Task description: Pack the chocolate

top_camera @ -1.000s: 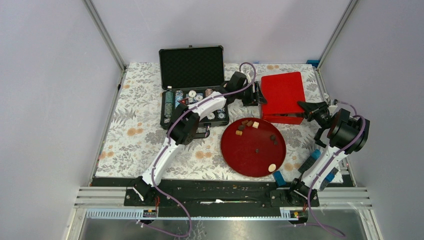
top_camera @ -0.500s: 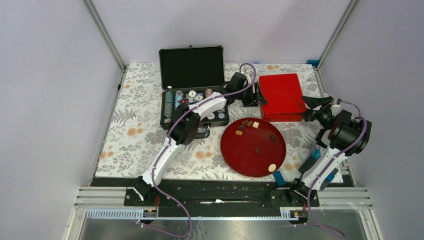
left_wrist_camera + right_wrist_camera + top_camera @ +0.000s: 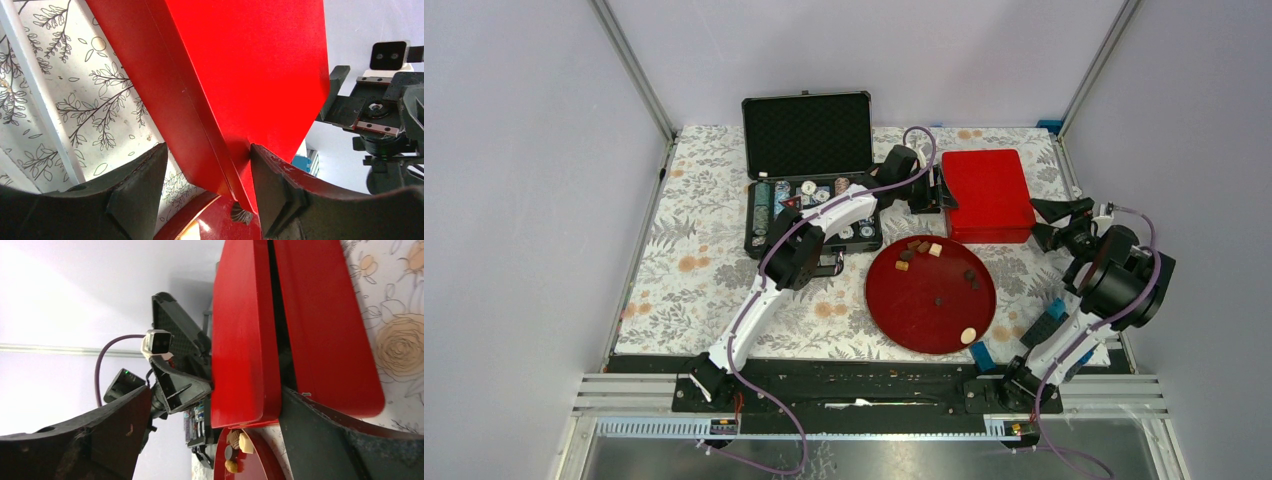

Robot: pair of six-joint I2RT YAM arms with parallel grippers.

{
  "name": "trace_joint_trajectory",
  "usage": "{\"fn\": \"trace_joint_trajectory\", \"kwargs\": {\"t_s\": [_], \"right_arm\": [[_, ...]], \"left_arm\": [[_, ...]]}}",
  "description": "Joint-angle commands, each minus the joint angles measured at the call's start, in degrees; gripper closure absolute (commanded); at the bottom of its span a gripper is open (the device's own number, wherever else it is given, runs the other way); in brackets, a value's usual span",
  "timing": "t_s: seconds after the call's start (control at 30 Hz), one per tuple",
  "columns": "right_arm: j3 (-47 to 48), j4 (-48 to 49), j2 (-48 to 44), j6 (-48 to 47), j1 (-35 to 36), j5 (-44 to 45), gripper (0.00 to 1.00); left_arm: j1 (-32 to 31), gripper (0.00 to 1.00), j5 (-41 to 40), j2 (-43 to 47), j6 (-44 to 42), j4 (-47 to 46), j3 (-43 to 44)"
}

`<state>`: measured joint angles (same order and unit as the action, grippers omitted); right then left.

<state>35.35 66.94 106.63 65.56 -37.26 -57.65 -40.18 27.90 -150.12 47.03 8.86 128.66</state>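
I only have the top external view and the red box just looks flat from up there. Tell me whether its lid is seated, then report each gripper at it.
Observer: The right wrist view shows the red box end-on, with a dark gap between the lid and the base. It is not seated.
Operator: Report the right gripper.
Observer: The right gripper stands wide open, with that end of the box between its fingers and one finger well clear of the lid.
Operator: Now the left.
Observer: In the left wrist view, the left gripper straddles the box's corner. Both fingertips press against the box, so it is clamped.
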Motion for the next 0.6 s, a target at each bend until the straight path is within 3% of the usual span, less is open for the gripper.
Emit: {"fn": "trace_joint_trajectory", "kwargs": {"t_s": [0.0, 0.17, 0.33, 0.47, 0.57], "right_arm": [[1.32, -23.42, -8.58, -18.31, -0.8, 8.45, 0.0], [2.88, -42.78, -18.71, -31.22, -0.73, 21.32, 0.0], [3.87, -49.49, -26.75, -35.7, 0.23, 29.32, 0.0], [8.04, -57.74, -29.76, -42.51, 6.87, 37.6, 0.0], [10.46, -59.72, -29.17, -43.96, 11.27, 38.81, 0.0]], "left_arm": [[-0.33, 0.37, 0.98, -0.57, 0.16, -2.03, 2.6], [-0.46, 0.37, 1.27, -0.58, 0.26, -2.24, 2.65], [-0.73, 0.36, 1.45, -0.31, 0.47, -2.49, 2.47], [-1.06, 0.36, 2.72, -0.23, 1.64, -3.56, 1.9], [-1.58, 0.37, 2.44, 0.33, 1.5, -3.88, 1.13]]}}
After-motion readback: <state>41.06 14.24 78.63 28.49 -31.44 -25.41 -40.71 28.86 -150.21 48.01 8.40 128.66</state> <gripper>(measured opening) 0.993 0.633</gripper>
